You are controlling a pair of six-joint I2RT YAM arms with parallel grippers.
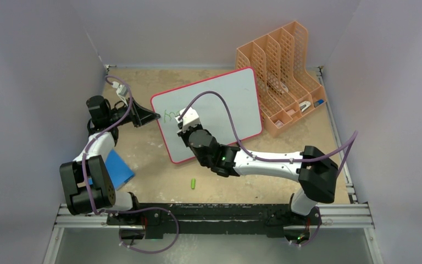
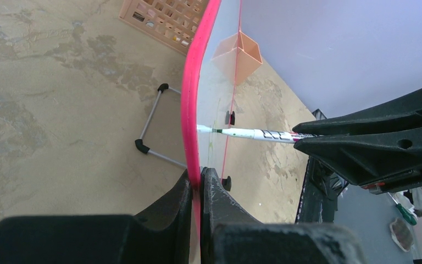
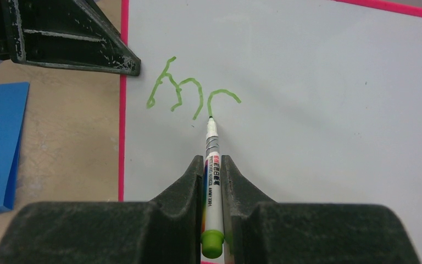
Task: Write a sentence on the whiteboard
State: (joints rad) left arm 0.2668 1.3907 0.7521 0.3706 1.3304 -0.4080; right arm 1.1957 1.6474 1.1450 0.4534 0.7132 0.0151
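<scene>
The whiteboard (image 1: 220, 104), white with a pink-red rim, lies tilted across the middle of the table. My left gripper (image 1: 153, 116) is shut on its left rim (image 2: 191, 99); in the left wrist view the jaws (image 2: 200, 175) pinch the pink edge. My right gripper (image 3: 213, 162) is shut on a white marker (image 3: 213, 187) with a green end. The marker's tip touches the board. Of the sentence (image 3: 189, 93), an "m" and one further arch in green stand near the left rim. The same strokes appear small in the top view (image 1: 170, 115).
An orange file organizer (image 1: 283, 77) stands at the back right, against the board's far corner. A blue pad (image 1: 118, 168) lies by the left arm. A green marker cap (image 1: 194, 183) lies near the front edge. The board's wire stand (image 2: 154, 126) sticks out beneath it.
</scene>
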